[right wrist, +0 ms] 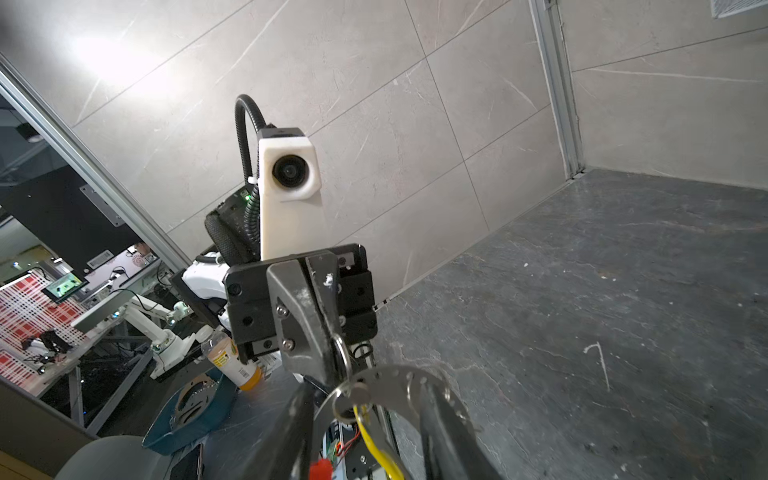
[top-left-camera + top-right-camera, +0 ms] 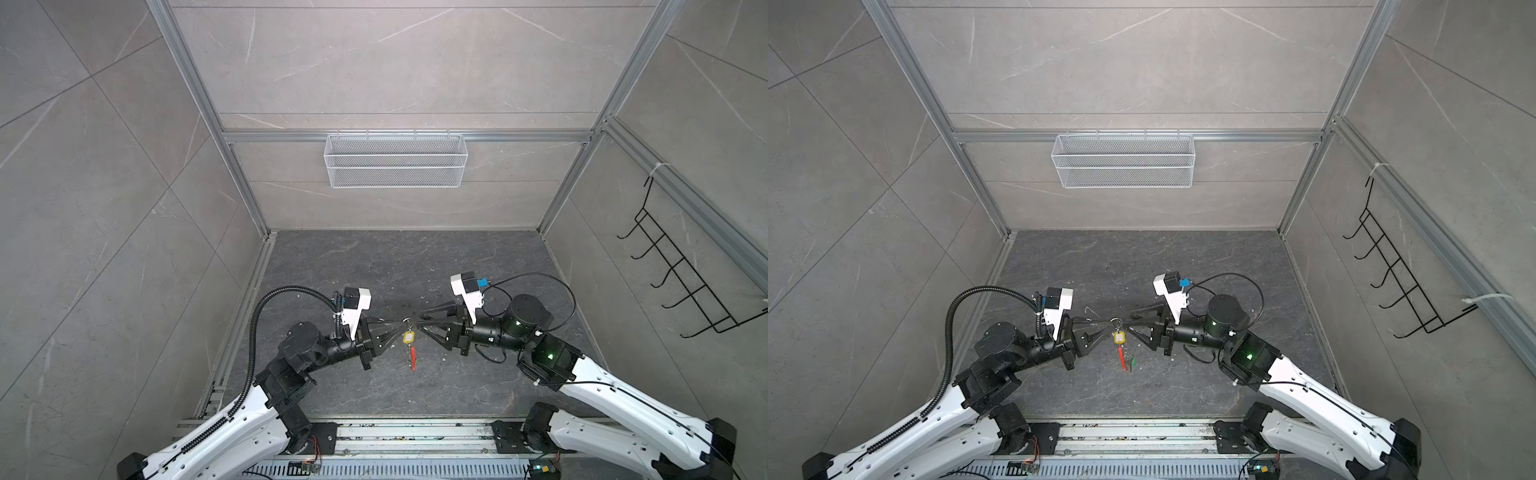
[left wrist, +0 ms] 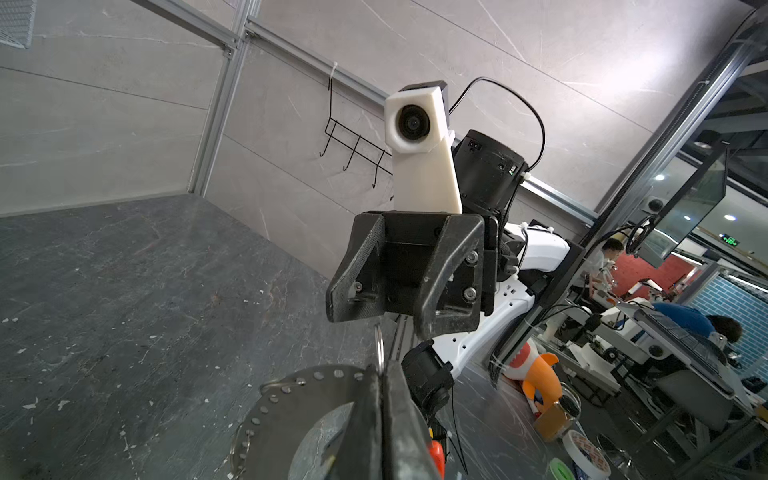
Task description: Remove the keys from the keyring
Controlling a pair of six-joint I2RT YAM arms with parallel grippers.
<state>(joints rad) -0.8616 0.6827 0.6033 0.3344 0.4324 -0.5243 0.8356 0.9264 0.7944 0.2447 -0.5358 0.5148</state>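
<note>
Between the arms, the keyring (image 2: 412,357) hangs edge-on with its red sleeve pointing down. In the right wrist view it is a grey hoop (image 1: 399,376). My left gripper (image 2: 401,321) is shut on a small split ring (image 3: 379,345) at the hoop's top. The yellow-tagged key (image 2: 409,336) dangles just below it on a yellow loop (image 1: 370,436). My right gripper (image 2: 419,319) is open, with its fingers on either side of the hoop and touching nothing. A green tag (image 2: 1133,362) shows beside the sleeve's lower end and appears to lie on the floor.
A white mesh basket (image 2: 395,160) hangs on the back wall and a black hook rack (image 2: 685,274) on the right wall. The dark slate floor (image 2: 374,270) stretches behind the grippers. Aluminium rails (image 2: 395,432) run along the front.
</note>
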